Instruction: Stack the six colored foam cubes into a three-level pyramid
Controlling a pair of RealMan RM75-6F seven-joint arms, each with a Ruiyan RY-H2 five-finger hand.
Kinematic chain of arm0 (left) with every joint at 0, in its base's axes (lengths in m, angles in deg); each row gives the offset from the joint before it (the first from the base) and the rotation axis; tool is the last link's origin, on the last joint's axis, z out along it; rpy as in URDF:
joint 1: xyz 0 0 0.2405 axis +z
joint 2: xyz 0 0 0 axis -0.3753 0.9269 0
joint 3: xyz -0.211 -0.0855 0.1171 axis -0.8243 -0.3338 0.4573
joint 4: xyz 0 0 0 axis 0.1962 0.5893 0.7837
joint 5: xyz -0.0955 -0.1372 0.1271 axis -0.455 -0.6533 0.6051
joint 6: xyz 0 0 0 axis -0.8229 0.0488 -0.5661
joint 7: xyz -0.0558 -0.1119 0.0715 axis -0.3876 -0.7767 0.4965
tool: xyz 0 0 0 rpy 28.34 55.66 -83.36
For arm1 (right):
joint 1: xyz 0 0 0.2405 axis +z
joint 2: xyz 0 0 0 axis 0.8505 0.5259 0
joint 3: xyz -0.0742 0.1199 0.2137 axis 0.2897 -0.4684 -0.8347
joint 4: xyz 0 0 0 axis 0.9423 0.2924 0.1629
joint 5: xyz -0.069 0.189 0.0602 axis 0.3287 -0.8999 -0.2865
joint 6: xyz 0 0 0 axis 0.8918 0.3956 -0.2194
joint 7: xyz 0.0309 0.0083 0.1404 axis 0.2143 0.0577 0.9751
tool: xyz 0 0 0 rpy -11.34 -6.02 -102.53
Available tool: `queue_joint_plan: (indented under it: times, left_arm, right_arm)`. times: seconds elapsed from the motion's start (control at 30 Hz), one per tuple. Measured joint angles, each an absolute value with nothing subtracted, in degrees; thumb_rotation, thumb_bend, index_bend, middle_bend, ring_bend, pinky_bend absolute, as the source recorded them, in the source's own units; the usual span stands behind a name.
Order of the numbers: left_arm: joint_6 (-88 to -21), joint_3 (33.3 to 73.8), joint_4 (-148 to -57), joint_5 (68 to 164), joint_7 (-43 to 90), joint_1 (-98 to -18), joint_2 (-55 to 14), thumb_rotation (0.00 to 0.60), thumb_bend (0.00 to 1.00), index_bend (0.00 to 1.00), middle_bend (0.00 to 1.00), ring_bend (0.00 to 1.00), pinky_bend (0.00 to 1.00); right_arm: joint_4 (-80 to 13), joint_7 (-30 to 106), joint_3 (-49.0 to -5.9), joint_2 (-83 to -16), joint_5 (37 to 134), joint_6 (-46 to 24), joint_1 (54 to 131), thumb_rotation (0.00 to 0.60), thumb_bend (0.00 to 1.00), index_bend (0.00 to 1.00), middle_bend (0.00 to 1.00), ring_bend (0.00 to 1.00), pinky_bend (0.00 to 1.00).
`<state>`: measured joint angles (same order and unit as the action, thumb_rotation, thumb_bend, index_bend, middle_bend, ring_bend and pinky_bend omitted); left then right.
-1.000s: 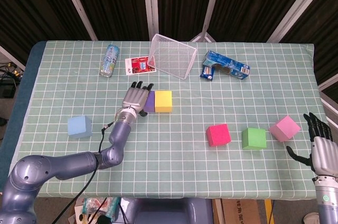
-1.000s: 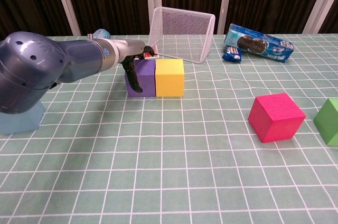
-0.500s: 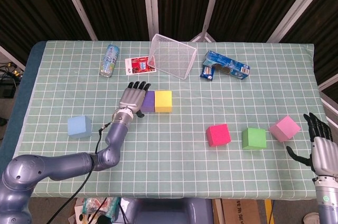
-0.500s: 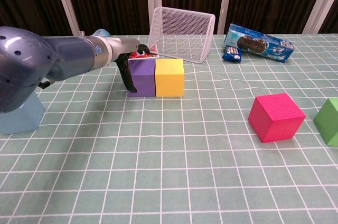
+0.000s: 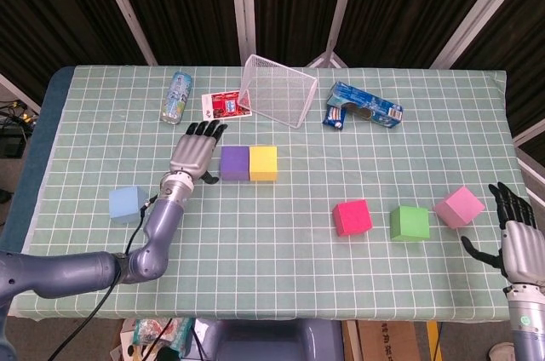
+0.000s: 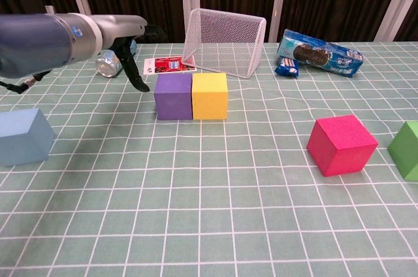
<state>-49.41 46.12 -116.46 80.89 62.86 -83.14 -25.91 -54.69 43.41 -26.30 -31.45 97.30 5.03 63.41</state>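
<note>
Purple cube (image 5: 234,163) and yellow cube (image 5: 263,163) touch side by side, mid tabletop (image 5: 281,276). Left robot hand (image 5: 192,151) just left of purple cube, apart from it, fingers spread, holding nothing. Blue cube (image 5: 128,204) far left. Red cube (image 5: 352,217), green cube (image 5: 410,223), pink cube (image 5: 459,206) in row at right. Right robot hand (image 5: 513,237) at right edge, released, near pink cube. Wire basket (image 5: 277,90), can (image 5: 177,97), cookie pack (image 5: 364,108) at back.

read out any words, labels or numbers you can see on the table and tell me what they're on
None can be read.
Blue cookie package: printing too blurred; only the cookie picture shows.
Red and white card: print too small.
Can: label too blurred.
Foam cubes: no markings visible.
</note>
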Motion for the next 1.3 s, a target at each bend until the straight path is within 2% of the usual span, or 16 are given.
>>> queue_joint_plan:
  times: [0.2, 0.33, 0.53, 0.77, 1.03, 1.3]
  left_arm:
    - [-57.27, 47.48, -128.01, 88.61, 59.09, -77.54, -20.47, 0.600, 0.04, 0.00, 0.00, 0.00, 0.03]
    - [-63.92, 49.84, -135.00, 95.41, 55.78, -71.83, -17.01, 0.600, 0.04, 0.00, 0.00, 0.00, 0.03]
    - [-71.17, 53.91, -140.52, 103.02, 50.16, -63.39, -12.98, 0.600, 0.04, 0.00, 0.00, 0.00, 0.03]
    - [-71.95, 56.83, -142.54, 107.74, 45.98, -58.08, -9.05, 0.600, 0.04, 0.00, 0.00, 0.00, 0.03]
    - [-74.42, 57.80, -145.48, 114.57, 46.63, -55.30, -6.45, 0.600, 0.04, 0.00, 0.00, 0.00, 0.03]
    - [-74.31, 56.84, -147.15, 116.18, 44.69, -52.68, -3.20, 0.600, 0.04, 0.00, 0.00, 0.00, 0.03]
  right_arm:
    - [-54.97, 42.99, -26.16, -31.11, 97.13, 4.66, 63.47, 0.600, 0.26, 0.00, 0.00, 0.00, 0.00]
    - [-55.39, 42.09, -25.81, -30.68, 97.45, 4.36, 63.56, 0.600, 0.26, 0.00, 0.00, 0.00, 0.00]
    - [-56.39, 40.39, -25.72, -30.29, 97.59, 5.01, 63.48, 0.600, 0.26, 0.00, 0.00, 0.00, 0.00]
    - [-56.17, 38.89, -25.36, -30.61, 97.95, 4.75, 63.76, 0.600, 0.26, 0.00, 0.00, 0.00, 0.00]
    - [-57.95, 37.49, -24.28, -29.23, 100.68, 2.65, 65.14, 0.600, 0.26, 0.00, 0.00, 0.00, 0.00]
    - [-63.60, 30.08, -23.29, -28.13, 102.83, -4.96, 70.32, 0.600, 0.26, 0.00, 0.00, 0.00, 0.00]
